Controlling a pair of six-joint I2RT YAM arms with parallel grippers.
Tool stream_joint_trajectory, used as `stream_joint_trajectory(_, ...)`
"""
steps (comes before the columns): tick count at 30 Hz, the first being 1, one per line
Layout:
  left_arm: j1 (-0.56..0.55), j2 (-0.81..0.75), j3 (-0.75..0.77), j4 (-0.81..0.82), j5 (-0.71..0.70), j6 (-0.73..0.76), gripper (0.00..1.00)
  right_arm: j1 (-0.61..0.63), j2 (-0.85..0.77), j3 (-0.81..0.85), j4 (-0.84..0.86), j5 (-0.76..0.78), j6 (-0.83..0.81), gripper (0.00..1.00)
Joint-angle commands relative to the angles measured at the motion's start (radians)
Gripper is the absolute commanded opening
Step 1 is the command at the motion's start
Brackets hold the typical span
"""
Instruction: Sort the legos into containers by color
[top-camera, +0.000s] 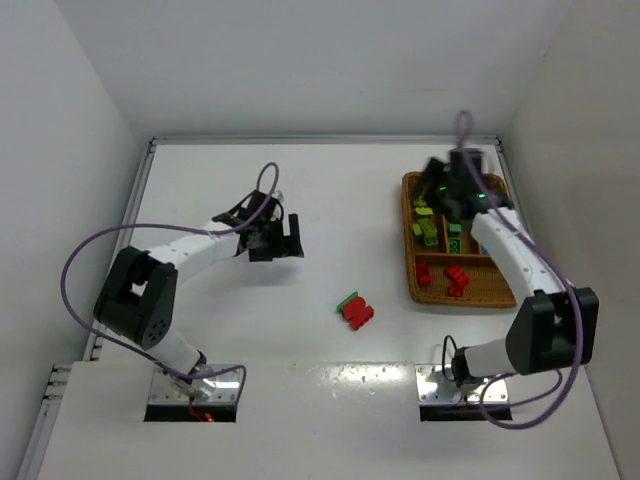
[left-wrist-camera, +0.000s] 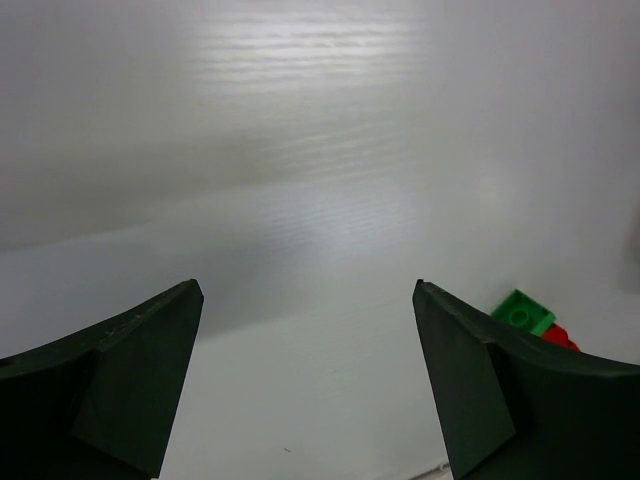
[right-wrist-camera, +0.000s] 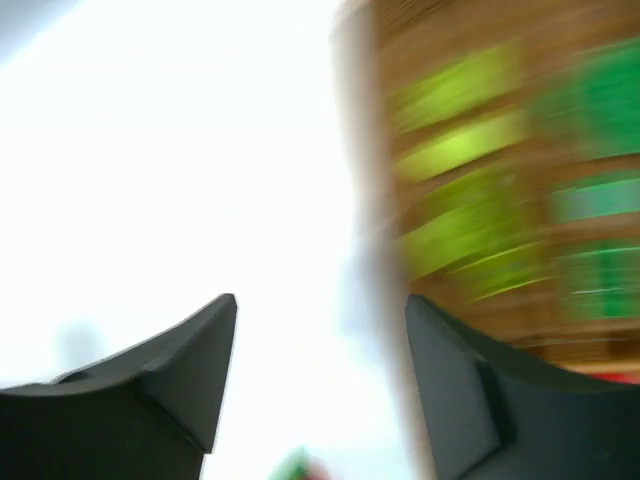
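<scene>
**Most legos lie in the tray, one small cluster loose on the desk**

A loose cluster of legos lies on the bare desk, near the middle and a little toward the near edge. It is made of red bricks with a green brick on their far-left side, touching them. The rest of the legos are in the wicker tray, which sits along the right edge of the desk, its long sides running from near to far. In the tray, lime green bricks lie along the left side. A dark green brick lies just right of them, with a teal one on its far side. Red bricks sit at the near end. The overhead view does not show clearly which divider separates which pile.

The right gripper hangs over the far end of the tray. Its wrist view is smeared with blur and shows lime and green streaks on brown weave, off to the right of the fingers. Those fingers stand apart with nothing between them.

The left gripper hovers over the bare desk left of centre, well apart from the tray, with the loose cluster nearer the front edge and to its right. Its fingers are spread wide and hold nothing; the green brick shows beyond the edge of its right finger
</scene>
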Motion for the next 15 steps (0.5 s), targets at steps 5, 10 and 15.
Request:
stream_joint_trajectory(5,0.120,-0.194,-0.070,-0.049,-0.120,-0.084,0.93,0.520,-0.040,-0.247,-0.107,-0.177,-0.205,0.81)
stream_joint_trajectory(10,0.145,-0.219,-0.090,-0.049,-0.102,-0.084,0.93,0.775,-0.022,-0.312,-0.174,-0.167,-0.319,0.95)
stream_joint_trajectory(15,0.145,-0.210,-0.091,-0.039,-0.070,-0.084,0.93,0.872,0.071,-0.312,-0.156,-0.033,-0.319,0.98)
